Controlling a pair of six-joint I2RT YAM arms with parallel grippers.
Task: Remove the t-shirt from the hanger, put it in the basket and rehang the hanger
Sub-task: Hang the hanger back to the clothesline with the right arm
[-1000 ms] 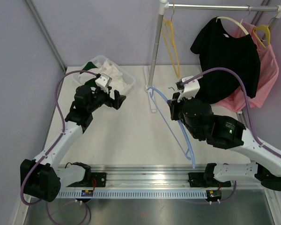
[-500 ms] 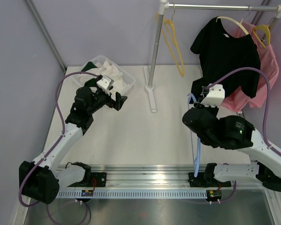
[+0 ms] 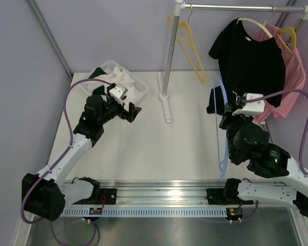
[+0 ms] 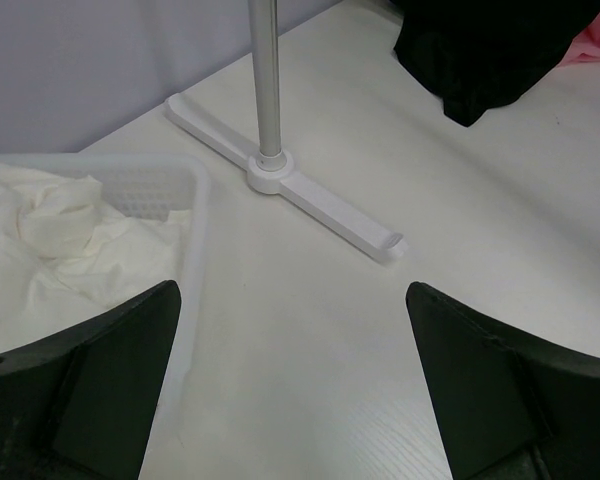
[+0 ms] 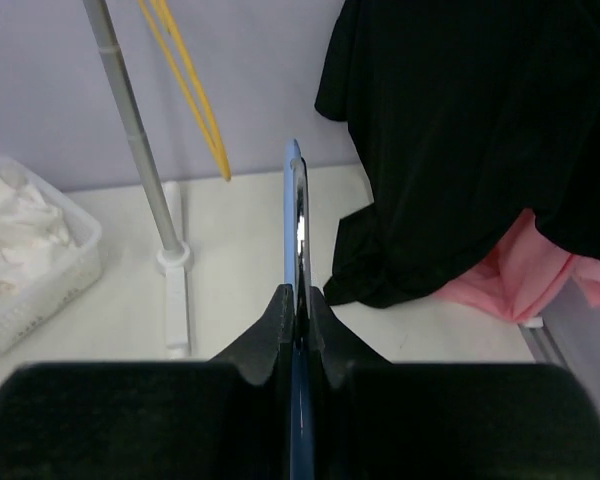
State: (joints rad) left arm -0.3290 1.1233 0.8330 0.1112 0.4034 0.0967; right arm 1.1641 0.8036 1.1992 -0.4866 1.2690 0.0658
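A bare light-blue hanger [image 3: 216,123] is pinched in my right gripper [image 3: 231,110], which is shut on its thin frame. In the right wrist view the blue hanger [image 5: 292,200] stands edge-on, rising out of the right gripper [image 5: 296,295]. Just beyond it a black t-shirt [image 3: 251,61] hangs on a cream hanger [image 3: 256,25] on the rail. My left gripper [image 3: 131,110] is open and holds nothing, beside a white basket [image 3: 141,87] with bunched white cloth [image 3: 124,82]. In the left wrist view the left gripper [image 4: 292,295] hovers over bare table.
A pink garment [image 3: 292,77] hangs on a yellow hanger behind the black t-shirt. An empty yellow hanger [image 3: 187,41] hangs at the rail's left end. The rack's pole [image 3: 170,51] and white foot [image 4: 300,195] stand mid-table. Walls close in on the left.
My right arm has swung the blue hanger from the middle of the table to the right, up to the black t-shirt. The left arm has barely shifted.
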